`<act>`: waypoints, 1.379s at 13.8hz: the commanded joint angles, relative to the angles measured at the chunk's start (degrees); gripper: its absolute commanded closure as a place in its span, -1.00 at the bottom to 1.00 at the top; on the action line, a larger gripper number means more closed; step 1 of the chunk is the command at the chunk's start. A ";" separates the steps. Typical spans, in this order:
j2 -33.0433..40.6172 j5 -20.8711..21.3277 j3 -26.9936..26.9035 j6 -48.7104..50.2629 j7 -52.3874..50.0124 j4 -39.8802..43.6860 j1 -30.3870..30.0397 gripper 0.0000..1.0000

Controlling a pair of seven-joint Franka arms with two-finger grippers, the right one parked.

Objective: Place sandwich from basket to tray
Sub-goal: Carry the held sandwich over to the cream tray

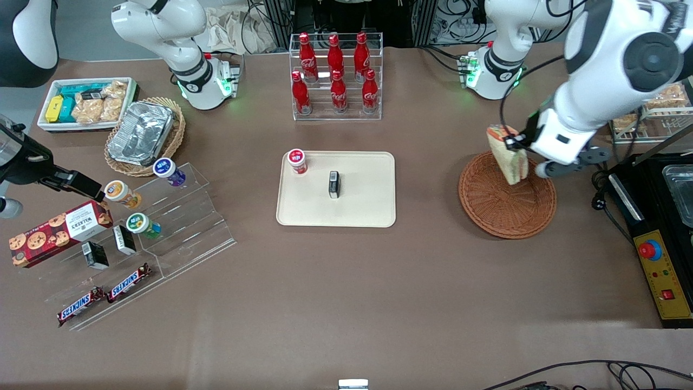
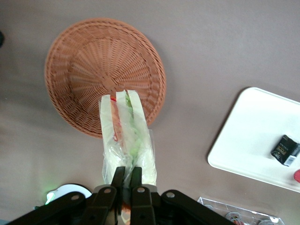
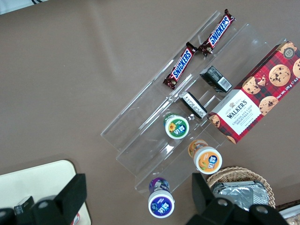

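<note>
Gripper [image 2: 126,174] is clenched on one end of the wrapped sandwich [image 2: 125,136], which hangs from the fingers clear above the basket [image 2: 79,61]. The basket lies empty directly beneath the sandwich's free end.

Step in hand, as judged: lift complete, carry to the tray [image 1: 363,216] not yet begun. The tray sits well apart from the gripper, toward the parked arm's end. It already bears a small jar [image 1: 296,161] and a dark packet [image 1: 334,184]. The next move calls for a level traverse and a set-down on bare tray surface, clear of both.
</note>
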State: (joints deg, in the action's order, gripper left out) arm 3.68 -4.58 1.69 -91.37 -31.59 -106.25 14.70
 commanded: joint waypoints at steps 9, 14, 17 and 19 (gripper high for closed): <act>-6.66 -3.68 6.22 -12.85 -7.35 -2.29 9.81 1.00; -11.23 -3.33 6.22 -19.80 -6.21 -2.55 14.30 1.00; -12.82 -2.54 6.39 -26.38 -3.93 -4.48 17.02 1.00; -15.44 -2.98 6.57 -29.82 -2.69 -4.32 17.38 1.00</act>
State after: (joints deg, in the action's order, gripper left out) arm -10.02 -7.45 8.57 -118.18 -36.01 -110.42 31.17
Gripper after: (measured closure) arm 0.903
